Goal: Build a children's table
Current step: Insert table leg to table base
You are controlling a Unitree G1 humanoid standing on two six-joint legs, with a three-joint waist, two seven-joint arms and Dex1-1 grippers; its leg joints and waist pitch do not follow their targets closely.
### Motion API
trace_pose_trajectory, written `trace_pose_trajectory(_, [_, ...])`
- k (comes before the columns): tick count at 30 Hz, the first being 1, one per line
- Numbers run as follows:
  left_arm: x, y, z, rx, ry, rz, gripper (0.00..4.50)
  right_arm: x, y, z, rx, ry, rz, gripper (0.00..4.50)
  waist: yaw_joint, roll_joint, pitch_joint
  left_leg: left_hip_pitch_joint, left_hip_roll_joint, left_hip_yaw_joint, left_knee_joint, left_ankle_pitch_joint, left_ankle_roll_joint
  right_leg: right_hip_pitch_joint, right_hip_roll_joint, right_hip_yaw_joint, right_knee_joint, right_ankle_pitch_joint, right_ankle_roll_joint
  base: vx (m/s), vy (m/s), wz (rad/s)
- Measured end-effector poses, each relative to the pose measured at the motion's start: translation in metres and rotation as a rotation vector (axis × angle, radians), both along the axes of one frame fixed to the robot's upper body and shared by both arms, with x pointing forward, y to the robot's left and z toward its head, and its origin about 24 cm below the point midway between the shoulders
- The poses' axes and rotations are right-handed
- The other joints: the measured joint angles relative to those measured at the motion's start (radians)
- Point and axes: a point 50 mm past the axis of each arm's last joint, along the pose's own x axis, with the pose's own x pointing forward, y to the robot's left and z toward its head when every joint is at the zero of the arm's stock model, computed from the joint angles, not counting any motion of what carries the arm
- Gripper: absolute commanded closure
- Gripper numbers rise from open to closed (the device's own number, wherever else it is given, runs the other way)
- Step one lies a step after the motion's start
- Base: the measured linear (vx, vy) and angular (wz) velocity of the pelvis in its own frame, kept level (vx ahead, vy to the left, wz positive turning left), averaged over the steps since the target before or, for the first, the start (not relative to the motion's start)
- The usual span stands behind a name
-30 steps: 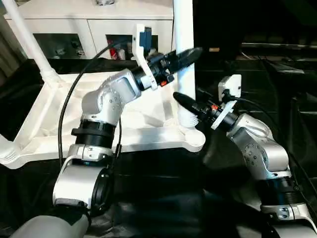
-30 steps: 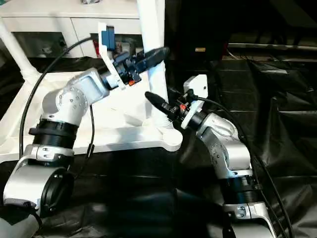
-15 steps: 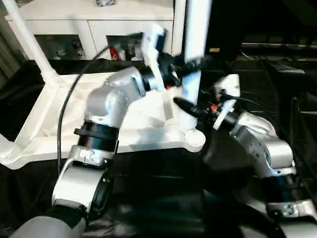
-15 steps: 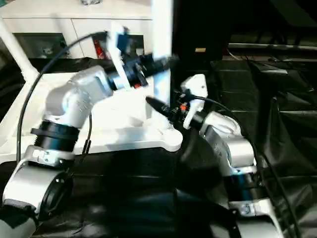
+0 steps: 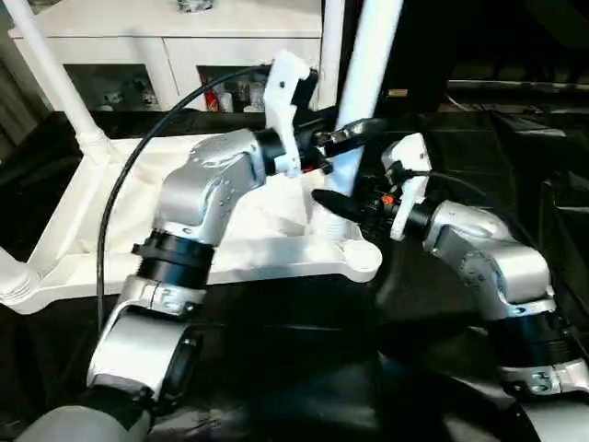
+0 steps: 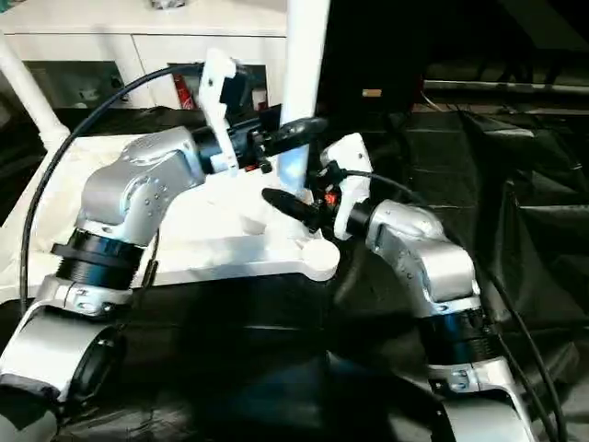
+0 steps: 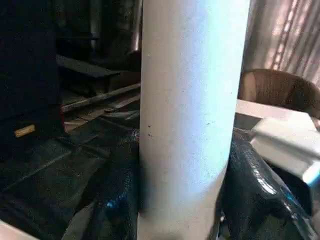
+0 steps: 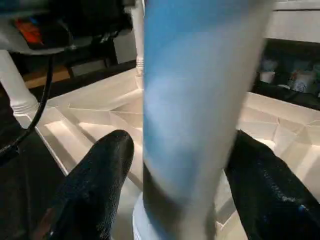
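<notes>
Closest to me, my two silver forearms reach out over the black-covered work table (image 5: pixel 276 350). The white plastic rectangular tabletop with its raised rim (image 5: pixel 230 262) lies underside up on that cover, its round corner socket (image 5: pixel 361 260) at the near right corner. Low on the long white tubular leg (image 5: pixel 363 83) tilted with its foot off that socket, my right gripper (image 8: pixel 175 185) straddles the tube; its black fingers (image 8: pixel 100 170) sit either side with a gap to the leg, so I read it as released, not pinching. Higher up, my left gripper (image 7: pixel 185 195) is clamped around the same leg, black fingers (image 7: pixel 250 185) pressed against both sides. Farther left, another white tubular leg (image 5: pixel 51 78) leans up from the far corner. Behind it all, a white cabinet with glass doors (image 5: pixel 166 55).
</notes>
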Motion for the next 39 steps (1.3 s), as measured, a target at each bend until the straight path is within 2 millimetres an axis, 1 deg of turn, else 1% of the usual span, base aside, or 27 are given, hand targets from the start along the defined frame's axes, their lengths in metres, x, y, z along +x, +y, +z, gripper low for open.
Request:
trace_pose_trajectory(5, [0.001, 0.001, 0.001, 0.004, -0.016, 0.026, 2.63, 0.002, -0.001, 0.005, 0.009, -0.012, -0.019, 1.46, 0.000, 0.000, 0.000, 0.000, 0.000, 0.000, 0.000, 0.000, 0.000, 0.000, 0.000, 0.000, 0.000, 0.000, 0.000, 0.000, 0.000, 0.00])
trace_pose_trajectory(11, [0.001, 0.001, 0.001, 0.004, -0.017, 0.026, 2.63, 0.004, 0.004, 0.006, 0.025, -0.012, -0.024, 1.46, 0.000, 0.000, 0.000, 0.000, 0.000, 0.000, 0.000, 0.000, 0.000, 0.000, 0.000, 0.000, 0.001, 0.000, 0.000, 0.000, 0.000, 0.00])
trace_pose_trajectory(18, [0.001, 0.000, 0.001, -0.002, -0.019, 0.032, 2.64, 0.009, 0.007, -0.001, 0.025, 0.026, -0.030, 1.46, 0.000, 0.000, 0.000, 0.000, 0.000, 0.000, 0.001, 0.000, 0.000, 0.000, 0.000, 0.000, 0.001, 0.000, 0.000, 0.000, 0.000, 0.00])
trace_pose_trajectory(23, [0.001, 0.000, 0.001, -0.002, -0.020, 0.026, 2.64, 0.011, 0.010, 0.000, 0.025, 0.027, -0.027, 1.46, 0.000, 0.000, 0.000, 0.000, 0.000, 0.000, 0.001, 0.000, 0.000, 0.000, 0.000, 0.000, 0.001, 0.000, 0.000, 0.000, 0.000, 0.00])
trace_pose_trajectory(25, [0.001, 0.000, 0.001, -0.003, -0.020, 0.020, 2.64, 0.011, 0.010, -0.001, 0.026, 0.029, -0.028, 1.82, 0.000, 0.000, 0.000, 0.000, 0.000, 0.000, 0.001, 0.000, 0.000, 0.000, 0.000, 0.000, 0.001, 0.000, 0.000, 0.000, 0.000, 0.00])
trace_pose_trajectory(28, [0.000, 0.000, 0.001, -0.003, -0.018, 0.011, 2.64, 0.012, 0.011, -0.004, 0.031, 0.042, -0.026, 1.94, 0.000, 0.000, 0.000, 0.000, 0.000, 0.000, 0.001, 0.000, 0.000, 0.000, 0.000, 0.000, 0.002, 0.000, 0.000, 0.000, 0.000, 0.00])
trace_pose_trajectory(29, [0.000, -0.001, 0.001, -0.001, -0.017, 0.009, 2.64, 0.012, 0.011, -0.004, 0.032, 0.043, -0.025, 2.19, 0.000, 0.000, 0.000, 0.000, 0.000, 0.000, 0.002, 0.000, 0.000, 0.000, 0.000, 0.000, 0.002, 0.000, 0.000, 0.000, 0.000, 0.00])
trace_pose_trajectory(30, [0.000, 0.000, 0.001, 0.001, -0.018, 0.008, 2.64, 0.012, 0.011, -0.004, 0.033, 0.044, -0.023, 2.26, 0.000, 0.000, 0.000, 0.000, 0.000, 0.000, 0.002, 0.000, 0.000, 0.000, 0.000, 0.000, 0.002, 0.000, 0.000, 0.000, 0.000, 0.00])
trace_pose_trajectory(32, [0.000, 0.000, 0.001, 0.002, -0.019, 0.009, 2.64, 0.012, 0.013, -0.004, 0.030, 0.042, -0.013, 2.29, 0.001, 0.000, 0.000, 0.000, 0.000, 0.000, 0.002, 0.000, 0.000, 0.000, 0.000, 0.000, 0.003, 0.000, 0.000, 0.000, 0.000, 0.00])
trace_pose_trajectory(33, [0.000, 0.000, 0.001, 0.003, -0.019, 0.010, 2.64, 0.012, 0.014, -0.004, 0.027, 0.038, -0.011, 2.46, 0.000, 0.000, 0.000, 0.000, 0.000, 0.000, 0.002, 0.000, 0.000, 0.000, 0.000, 0.000, 0.003, 0.000, 0.000, 0.000, 0.000, 0.00])
trace_pose_trajectory(34, [0.000, 0.000, 0.001, 0.004, -0.019, 0.010, 2.64, 0.013, 0.013, -0.004, 0.026, 0.037, -0.011, 2.54, 0.000, 0.000, 0.000, 0.000, 0.000, 0.000, 0.002, 0.000, 0.000, 0.000, 0.000, 0.000, 0.003, 0.000, 0.000, 0.000, 0.000, 0.00])
trace_pose_trajectory(39, [0.000, 0.001, 0.000, 0.006, -0.012, 0.010, 2.64, 0.012, 0.014, -0.005, 0.018, 0.036, -0.007, 2.62, 0.000, 0.000, 0.000, 0.000, 0.000, 0.000, 0.003, 0.000, 0.000, 0.000, 0.000, 0.000, 0.003, 0.000, 0.000, 0.000, 0.000, 0.00])
